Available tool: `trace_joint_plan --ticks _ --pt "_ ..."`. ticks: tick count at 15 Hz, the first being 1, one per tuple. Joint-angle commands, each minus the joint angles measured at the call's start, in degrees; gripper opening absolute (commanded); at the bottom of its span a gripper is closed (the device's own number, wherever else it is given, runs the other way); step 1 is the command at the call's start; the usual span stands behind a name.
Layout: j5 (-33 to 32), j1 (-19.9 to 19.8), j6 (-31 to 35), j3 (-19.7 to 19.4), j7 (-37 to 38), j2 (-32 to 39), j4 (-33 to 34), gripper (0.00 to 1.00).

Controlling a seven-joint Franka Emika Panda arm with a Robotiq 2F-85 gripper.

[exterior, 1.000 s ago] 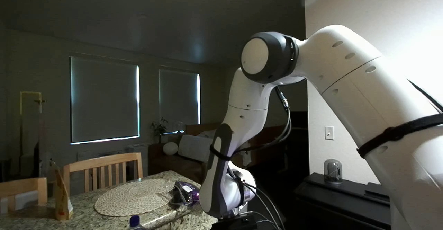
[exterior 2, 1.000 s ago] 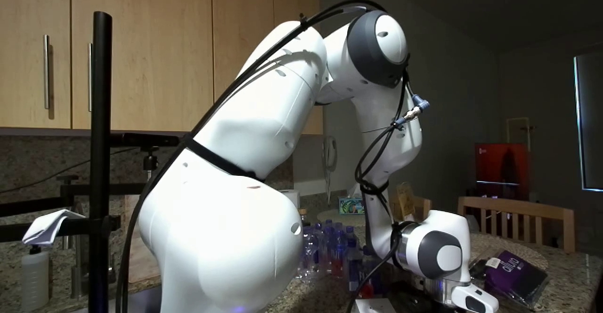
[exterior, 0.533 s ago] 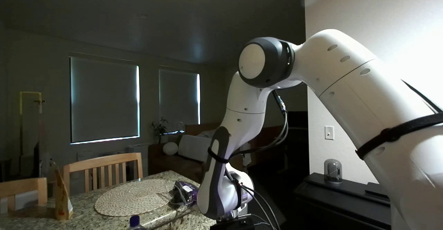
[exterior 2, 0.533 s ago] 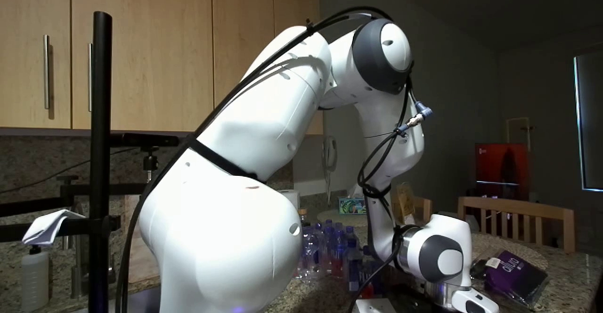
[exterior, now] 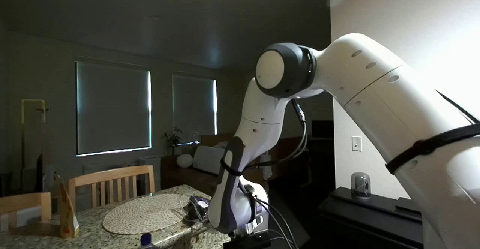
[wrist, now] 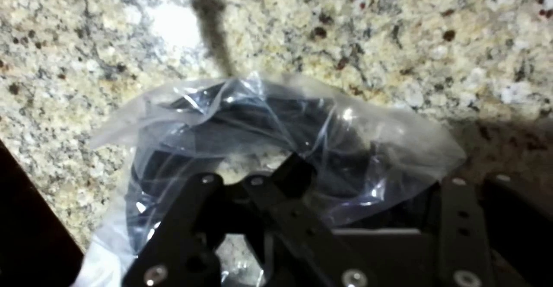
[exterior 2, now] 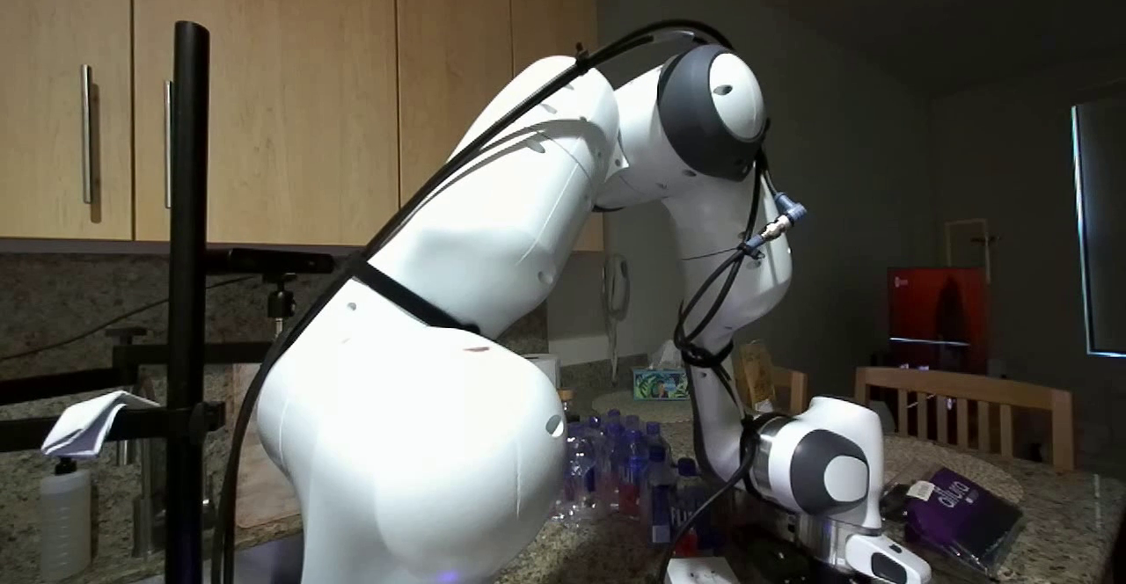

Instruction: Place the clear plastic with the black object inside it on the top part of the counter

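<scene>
In the wrist view, the clear plastic with the black object (wrist: 268, 122) lies crinkled on speckled granite; something black and curved shows through the film. My gripper (wrist: 365, 183) is right over it, jaws part-way apart. Its left finger (wrist: 298, 176) touches or presses into the plastic, and film spans the gap to the right finger. Whether the pads grip it cannot be made out. The exterior views cut off or hide the fingertips and this spot. The top part of the counter (exterior: 90, 221) is the raised granite surface at lower left in an exterior view.
A purple-and-black packet in clear plastic (exterior 2: 959, 514) lies on the raised counter beside a round woven placemat (exterior: 146, 213). Several bottles (exterior 2: 629, 478) stand near the arm. A brown paper packet (exterior: 68, 219) and a blue-capped bottle (exterior: 146, 238) are also there. A black pole (exterior 2: 186, 302) rises near the base.
In the exterior views the arm's elbow has come down a little. Its wrist has shifted slightly toward the raised counter. The purple-and-black packet has stayed in place.
</scene>
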Motion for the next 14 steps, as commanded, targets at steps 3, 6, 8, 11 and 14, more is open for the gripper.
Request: trace_joint_plan --ticks 3,6,8,11,14 --pt "-0.12 1.34 -4.32 -1.15 2.47 2.94 2.51 0.11" --pt "-0.44 1.68 -6.38 -2.14 4.57 1.5 2.53 0.1" --pt "-0.94 1.22 -9.02 -2.4 4.05 -0.86 1.38 0.04" --pt "-2.37 1.14 -13.29 -3.31 2.9 -4.85 -0.53 0.04" --pt "-5.43 1.57 -18.16 -4.06 3.41 -10.2 -1.84 0.06"
